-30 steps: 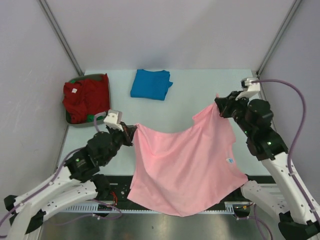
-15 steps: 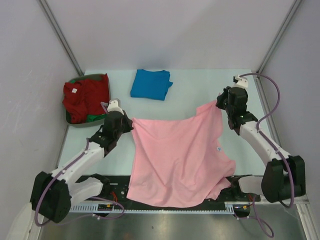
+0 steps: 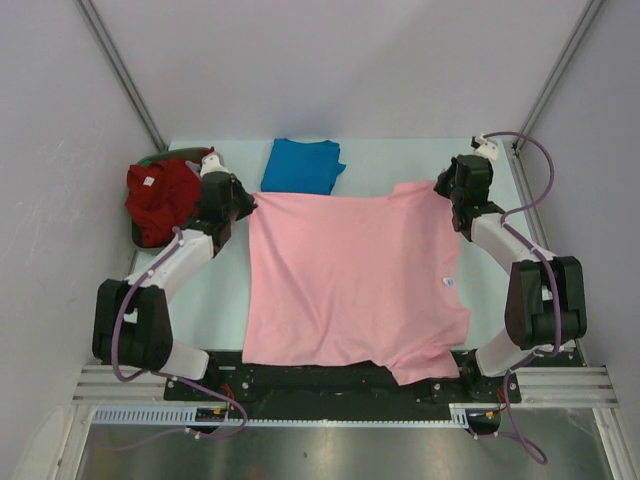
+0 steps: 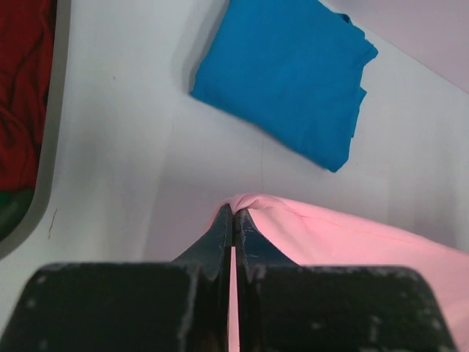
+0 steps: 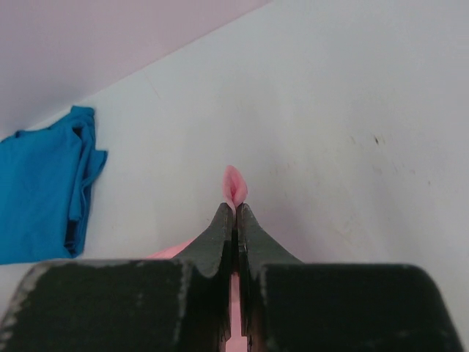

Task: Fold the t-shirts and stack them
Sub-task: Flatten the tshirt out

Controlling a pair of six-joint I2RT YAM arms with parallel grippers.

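A pink t-shirt (image 3: 350, 275) lies spread over the middle of the table, its near hem at the front edge. My left gripper (image 3: 246, 199) is shut on its far left corner (image 4: 253, 203). At the far right corner (image 5: 234, 183) my right gripper (image 3: 441, 190) is shut on the cloth, a small pink tip poking past the jaws. A folded blue t-shirt (image 3: 301, 166) lies at the back of the table, also in the left wrist view (image 4: 289, 73) and the right wrist view (image 5: 40, 187). Both arms are stretched far out.
A dark tray (image 3: 147, 242) at the back left holds crumpled red shirts (image 3: 165, 195). Bare table (image 3: 410, 160) runs along the back between the blue shirt and the right arm. Slanted frame posts (image 3: 125, 75) rise at both back corners.
Both grippers have moved toward the back of the table, drawing the pink t-shirt up from over the front edge and laying it out flat. The arms have stretched out.
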